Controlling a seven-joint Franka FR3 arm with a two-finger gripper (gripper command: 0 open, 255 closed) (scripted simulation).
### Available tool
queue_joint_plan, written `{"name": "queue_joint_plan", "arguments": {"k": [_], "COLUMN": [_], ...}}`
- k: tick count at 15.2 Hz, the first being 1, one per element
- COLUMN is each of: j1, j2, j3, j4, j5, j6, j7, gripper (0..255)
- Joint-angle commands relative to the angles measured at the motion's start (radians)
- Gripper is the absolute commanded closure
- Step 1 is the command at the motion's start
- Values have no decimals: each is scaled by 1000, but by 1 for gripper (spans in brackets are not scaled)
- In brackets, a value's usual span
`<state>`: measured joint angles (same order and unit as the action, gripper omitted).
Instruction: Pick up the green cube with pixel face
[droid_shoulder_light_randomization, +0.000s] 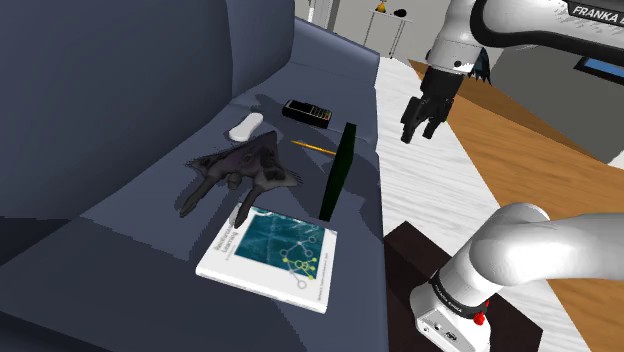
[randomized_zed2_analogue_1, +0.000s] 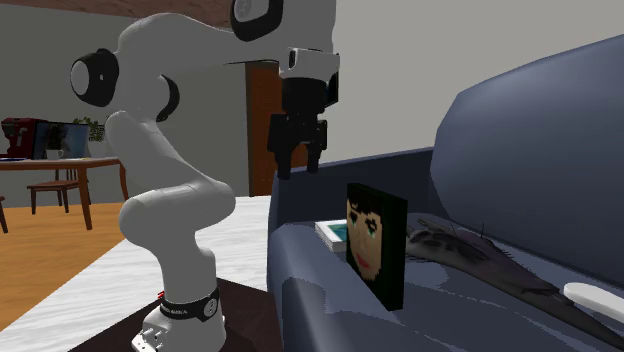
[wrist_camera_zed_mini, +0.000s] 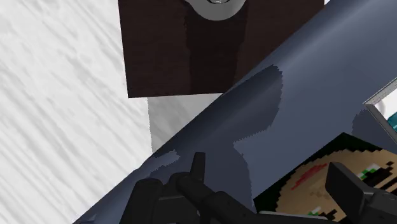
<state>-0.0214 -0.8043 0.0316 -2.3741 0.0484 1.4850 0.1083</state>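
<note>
Tool (droid_shoulder_light_randomization: 420, 131) is held open and empty above the sofa's (droid_shoulder_light_randomization: 140, 250) front edge, where the thin green cube (droid_shoulder_light_randomization: 338, 172) is stood upright. The cube could be toppled off that edge if clipped by a descending finger.

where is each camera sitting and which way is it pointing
Shoulder view: beside and a little behind the stand, looking down over the sofa seat; arm base at lower right, open gripper above.
Second exterior view: low beside the sofa seat, facing the cube and its pixel face; the whole arm stands behind it.
Wrist view: on the hand, looking down past its fingers at stand, sofa edge and cube.
All three share the cube and the stand.
</note>
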Motion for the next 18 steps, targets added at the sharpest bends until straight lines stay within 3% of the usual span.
{"name": "queue_joint_plan", "arguments": {"k": [1,7,13,18], "j1": [0,-91,-217,-226], "j2": [0,94,264,280], "j3": [0,200,389,411], "j4": [0,23,131,89], "j5": [0,99,99,99], "j6": [0,162,304,367], "j7": [0,440,881,919], "gripper": [0,0,0,0]}}
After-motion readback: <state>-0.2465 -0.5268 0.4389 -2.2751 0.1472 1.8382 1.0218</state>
